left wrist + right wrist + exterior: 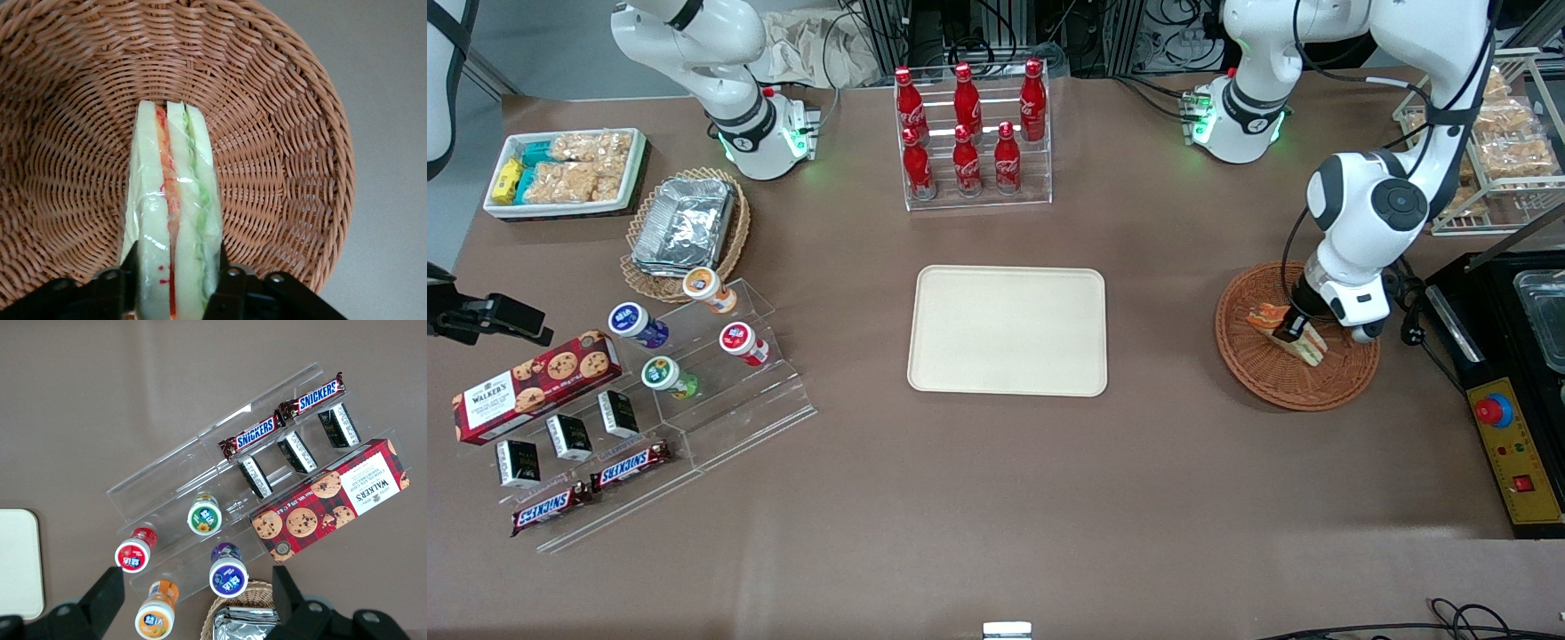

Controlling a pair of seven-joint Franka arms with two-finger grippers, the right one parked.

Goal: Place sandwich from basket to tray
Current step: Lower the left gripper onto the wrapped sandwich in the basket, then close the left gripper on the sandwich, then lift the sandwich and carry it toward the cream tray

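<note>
The sandwich [1291,332] [175,207], a wrapped wedge of white bread with orange-red and green layers, stands on edge in the reddish-brown wicker basket [1294,382] [280,167] toward the working arm's end of the table. My gripper [1288,331] [175,287] reaches down into the basket and is shut on the sandwich, one black finger pressed against each bread face. The cream tray [1008,330] lies bare at the table's middle, well apart from the basket.
A rack of red cola bottles [971,133] stands farther from the front camera than the tray. A black control box with a red button [1513,453] sits beside the basket. Acrylic snack shelves [676,400], a foil-container basket [685,227] and a white bin [565,173] lie toward the parked arm's end.
</note>
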